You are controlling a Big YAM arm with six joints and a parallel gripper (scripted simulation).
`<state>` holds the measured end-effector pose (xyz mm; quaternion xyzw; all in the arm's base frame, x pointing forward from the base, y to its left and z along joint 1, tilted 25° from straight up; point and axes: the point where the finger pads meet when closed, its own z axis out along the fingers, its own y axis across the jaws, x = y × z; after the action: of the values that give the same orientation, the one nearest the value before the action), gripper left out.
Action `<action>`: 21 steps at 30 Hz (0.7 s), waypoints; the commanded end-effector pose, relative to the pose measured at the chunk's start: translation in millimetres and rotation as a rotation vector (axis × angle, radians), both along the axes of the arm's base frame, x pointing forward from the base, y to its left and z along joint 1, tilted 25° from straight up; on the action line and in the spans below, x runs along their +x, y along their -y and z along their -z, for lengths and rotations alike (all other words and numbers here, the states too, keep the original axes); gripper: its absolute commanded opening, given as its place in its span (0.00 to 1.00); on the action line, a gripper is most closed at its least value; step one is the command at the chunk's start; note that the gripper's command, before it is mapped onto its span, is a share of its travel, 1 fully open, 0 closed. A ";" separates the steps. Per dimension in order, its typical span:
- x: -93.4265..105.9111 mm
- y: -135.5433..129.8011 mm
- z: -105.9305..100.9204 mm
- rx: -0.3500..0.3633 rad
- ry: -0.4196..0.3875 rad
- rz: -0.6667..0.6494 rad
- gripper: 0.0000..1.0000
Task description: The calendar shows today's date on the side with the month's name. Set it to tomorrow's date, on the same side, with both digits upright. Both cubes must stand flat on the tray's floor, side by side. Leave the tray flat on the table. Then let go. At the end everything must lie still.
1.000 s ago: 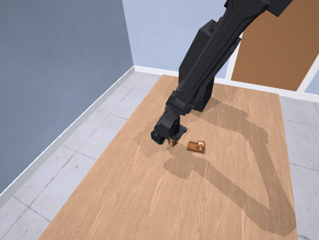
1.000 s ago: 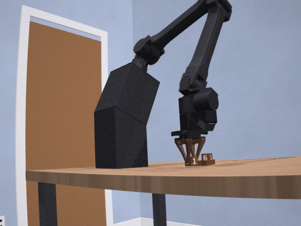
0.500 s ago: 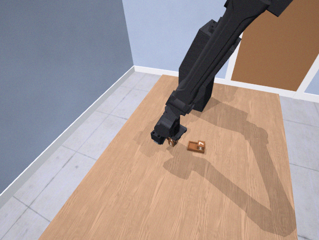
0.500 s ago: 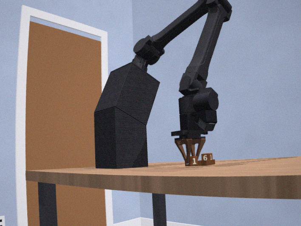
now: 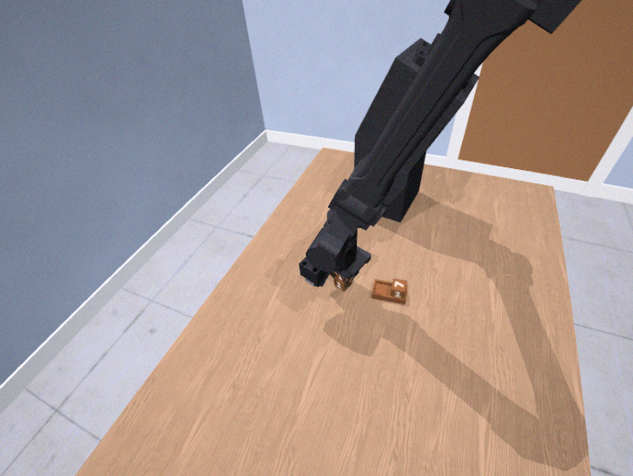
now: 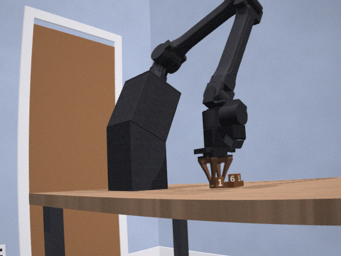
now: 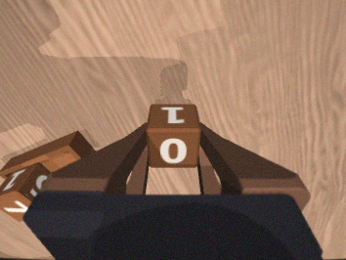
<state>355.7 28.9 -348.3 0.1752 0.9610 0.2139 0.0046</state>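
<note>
My gripper (image 5: 341, 282) (image 6: 217, 182) (image 7: 173, 130) is shut on a brown cube, low at the table top beside the tray. The held cube (image 5: 341, 283) (image 6: 219, 182) (image 7: 173, 147) shows a white 0 on its upper face and a 1 on one side; whether it touches the table is hard to tell. The small brown tray (image 5: 381, 297) (image 6: 238, 184) (image 7: 55, 148) lies flat on the table. The other cube (image 5: 399, 288) (image 6: 234, 178) (image 7: 21, 192) sits in one end of it, with a 7 on top and a 6 and a 1 on sides. The other end holds no cube. No month name is readable.
The wooden table (image 5: 286, 378) (image 6: 269, 189) carries the arm's black base (image 6: 137, 157) behind the tray. Walls and a brown door (image 5: 552, 91) (image 6: 71, 104) stand beyond the table.
</note>
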 end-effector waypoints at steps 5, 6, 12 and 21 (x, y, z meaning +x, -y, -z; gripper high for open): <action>-2.1 9.9 -0.1 0.000 -0.002 0.022 0.26; -2.7 9.9 0.2 0.000 -0.003 0.023 0.26; -2.5 10.1 -0.2 0.000 -0.001 0.024 0.26; -2.3 10.1 -0.3 0.000 -0.001 0.024 0.26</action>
<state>354.9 29.0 -348.8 0.1754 0.9610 0.2139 0.0038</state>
